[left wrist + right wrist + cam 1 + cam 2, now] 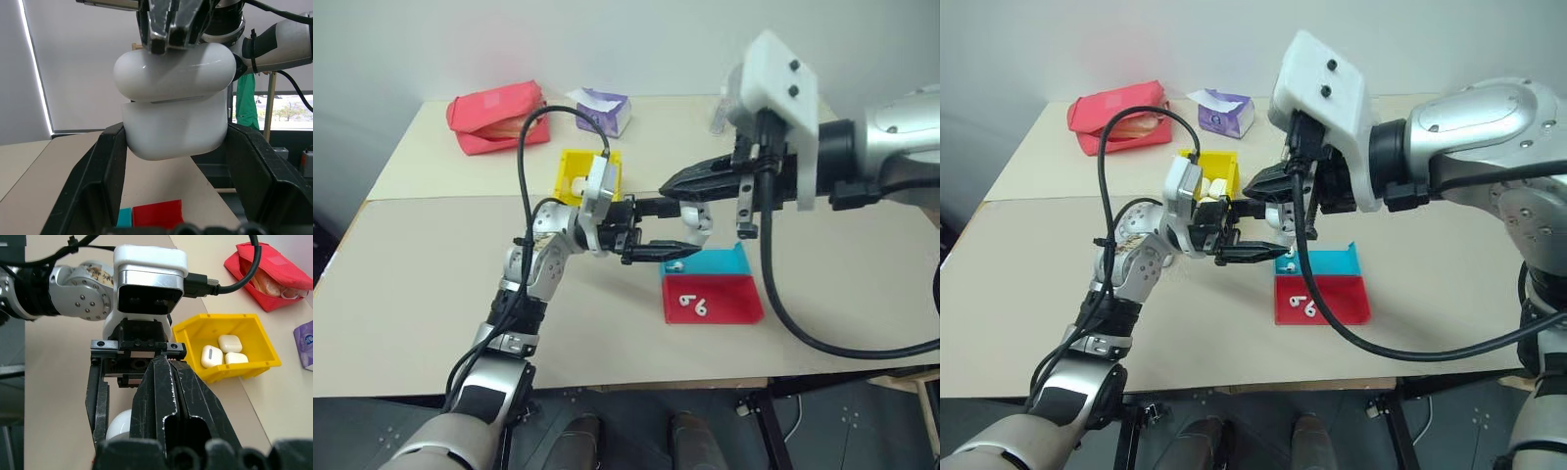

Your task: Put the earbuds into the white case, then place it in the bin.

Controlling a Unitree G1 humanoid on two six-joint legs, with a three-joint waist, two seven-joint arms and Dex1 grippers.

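Observation:
My left gripper [176, 139] is shut on the white case [173, 105], one black finger on each side of its body, above the table near the trays. The lid is open. My right gripper [168, 363] is shut, and its joined fingertips [168, 27] rest on top of the lid. Both grippers meet just in front of the yellow bin [570, 176], which holds three white cases [220, 350]. Two earbuds [693, 305] lie in the red tray [734, 304] and two earbuds [675, 264] in the blue tray [720, 261].
A red pouch [499, 117] and a purple tissue pack [604, 110] lie at the far side of the beige table [421, 294]. The two trays sit one behind the other to the right of the left gripper, below the right arm.

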